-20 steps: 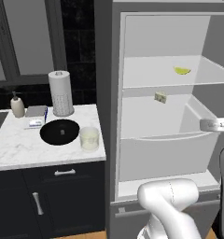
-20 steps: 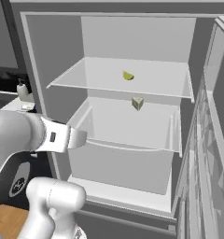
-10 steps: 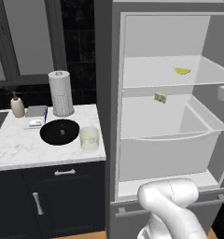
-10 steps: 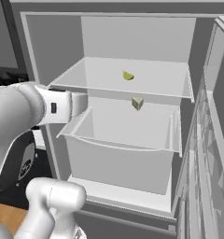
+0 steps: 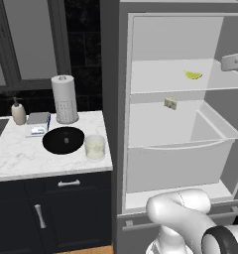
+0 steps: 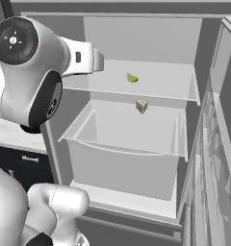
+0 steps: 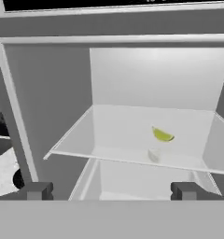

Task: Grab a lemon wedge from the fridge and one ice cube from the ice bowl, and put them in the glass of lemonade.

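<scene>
The fridge (image 5: 114, 99) stands open, showing white shelves. A tiny yellow-green lemon wedge (image 5: 193, 75) lies on the upper glass shelf (image 6: 132, 78); in the hand view the lemon wedge (image 7: 162, 135) sits right of centre, well ahead of my fingertips. My gripper (image 7: 111, 191) is open wide with nothing between its fingers, outside the fridge front at about the upper shelf's height. On the marble counter to the left sit the black ice bowl (image 5: 63, 140) and the glass of lemonade (image 5: 95, 147), side by side.
A pale beige chunk (image 5: 170, 102) lies on the shelf below the wedge, above a deep white drawer (image 6: 122, 144). The fridge door (image 6: 223, 125) stands open on the right. A paper-towel roll (image 5: 65, 98) and a soap bottle (image 5: 18, 111) stand behind the bowl.
The arm has risen from the drawer's level to the upper shelf's level. The gripper has stayed open. Wedge, bowl and glass have not moved.
</scene>
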### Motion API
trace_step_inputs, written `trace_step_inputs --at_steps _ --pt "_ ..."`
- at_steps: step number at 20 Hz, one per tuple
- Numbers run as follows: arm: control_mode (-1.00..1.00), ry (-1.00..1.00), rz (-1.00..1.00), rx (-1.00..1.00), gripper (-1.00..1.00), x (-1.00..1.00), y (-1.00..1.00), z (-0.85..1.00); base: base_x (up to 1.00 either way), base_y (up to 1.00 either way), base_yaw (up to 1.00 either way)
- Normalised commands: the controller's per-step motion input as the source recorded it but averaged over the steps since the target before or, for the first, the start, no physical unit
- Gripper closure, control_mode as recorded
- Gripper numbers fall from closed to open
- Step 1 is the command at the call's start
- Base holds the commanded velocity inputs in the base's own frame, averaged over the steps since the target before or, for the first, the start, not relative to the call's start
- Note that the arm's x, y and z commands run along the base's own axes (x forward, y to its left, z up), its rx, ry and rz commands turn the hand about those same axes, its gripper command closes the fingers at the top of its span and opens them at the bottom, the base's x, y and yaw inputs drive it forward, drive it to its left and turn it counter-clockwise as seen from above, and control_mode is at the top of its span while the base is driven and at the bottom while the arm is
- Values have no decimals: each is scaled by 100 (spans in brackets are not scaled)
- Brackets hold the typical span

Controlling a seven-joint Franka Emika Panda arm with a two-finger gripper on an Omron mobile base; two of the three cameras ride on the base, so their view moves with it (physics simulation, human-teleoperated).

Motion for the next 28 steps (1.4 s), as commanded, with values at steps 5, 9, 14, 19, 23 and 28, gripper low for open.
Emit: trace_step_inputs --at_steps 5,9,14,19,23,28 --pt "-100 28 0 -3 -100 86 -27 -32 0 0 0" --pt "-100 20 0 -2 -100 66 -11 -69 0 0 0" --pt "-100 9 0 0 -100 87 -14 -59 0 0 0" --pt "-100 8 0 0 -100 89 -33 -6 0 0 0" --pt "-100 15 0 0 -100 92 -47 -2 0 0 0" --pt "-100 12 0 0 -100 72 -54 -4 0 0 0"
